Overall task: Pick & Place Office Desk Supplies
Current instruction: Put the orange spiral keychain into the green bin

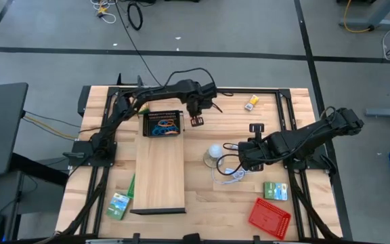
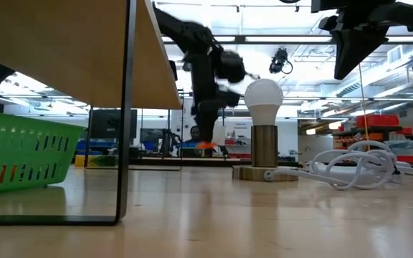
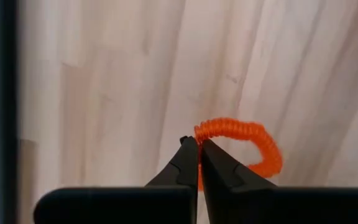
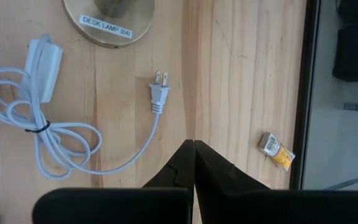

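Brass lamp base (image 4: 109, 18), label "DESK LAMP 3/4"

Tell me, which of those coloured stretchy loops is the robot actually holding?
The orange coil loop. The left tool is pinched shut on it beside the black tray, while the other loops lie in that tray.

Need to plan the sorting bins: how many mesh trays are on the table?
3: black tray at the board's far end, green tray left of the board, red tray near the front right corner. Others may be hidden.
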{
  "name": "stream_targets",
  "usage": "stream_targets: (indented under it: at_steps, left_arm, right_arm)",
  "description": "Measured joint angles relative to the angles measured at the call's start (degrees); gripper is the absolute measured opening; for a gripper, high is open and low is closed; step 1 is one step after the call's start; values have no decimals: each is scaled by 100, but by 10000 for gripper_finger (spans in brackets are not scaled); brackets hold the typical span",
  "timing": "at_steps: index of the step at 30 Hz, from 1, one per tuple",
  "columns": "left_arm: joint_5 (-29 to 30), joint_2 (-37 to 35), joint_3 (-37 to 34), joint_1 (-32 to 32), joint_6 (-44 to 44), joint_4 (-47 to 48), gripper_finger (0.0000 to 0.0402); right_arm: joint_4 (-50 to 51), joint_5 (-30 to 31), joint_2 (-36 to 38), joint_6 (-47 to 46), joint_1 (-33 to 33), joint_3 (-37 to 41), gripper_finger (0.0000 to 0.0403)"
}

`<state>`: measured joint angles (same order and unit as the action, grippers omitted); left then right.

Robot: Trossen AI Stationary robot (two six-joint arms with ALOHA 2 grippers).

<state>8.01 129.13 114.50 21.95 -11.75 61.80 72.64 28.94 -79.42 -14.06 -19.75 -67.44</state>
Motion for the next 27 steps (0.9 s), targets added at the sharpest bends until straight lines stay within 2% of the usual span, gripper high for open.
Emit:
stream_targets:
  at_steps: [9, 12, 17, 20, 27]
  left_arm:
    - [51, -871, 2, -257, 27, -406, 5]
    - [-99, -1239, 4, -290, -13, -517, 5]
    - [-947, -1925, 2, -356, -161, -767, 5]
    - [-1238, -2328, -41, -466, -332, -970, 5]
    - [-2162, -3496, -636, -636, -408, -1540, 5]
  right_arm:
    - [-24, 11, 0, -46, -1, 0, 7]
    - [-101, 15, 0, -47, 0, 0, 7]
    - [-269, 14, 0, -4, 1, 0, 7]
    - [-414, 14, 0, -2, -1, 0, 7]
    - [-1007, -158, 0, 327, 1, 0, 7]
